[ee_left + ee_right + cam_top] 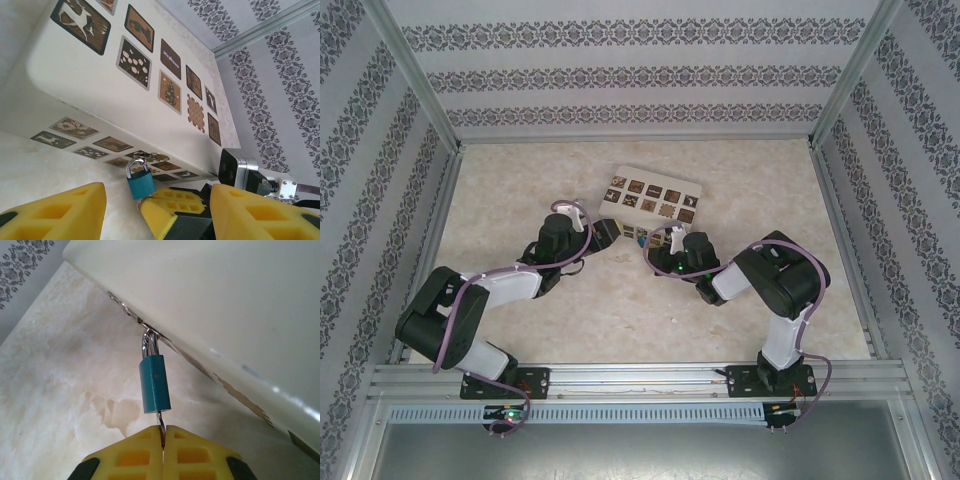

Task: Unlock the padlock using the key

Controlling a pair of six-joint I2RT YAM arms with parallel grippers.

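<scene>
The teal padlock (140,183) hangs by its silvery shackle from a small metal clasp (145,156) on the near side of the cream box (85,75). In the right wrist view the padlock (154,385) shows edge-on, with the thin dark key (161,423) sticking into its bottom. My right gripper (163,434) is shut on the key just below the lock body. Its yellow fingers (172,206) also appear in the left wrist view. My left gripper (159,192) stands open, its two fingers wide apart and short of the padlock, touching nothing.
The cream box (655,197) with dark patterned squares lies mid-table, both arms meeting at its near edge. Patterned walls and metal posts (415,80) enclose the marbled tabletop (620,310). Open floor lies left, right and in front of the box.
</scene>
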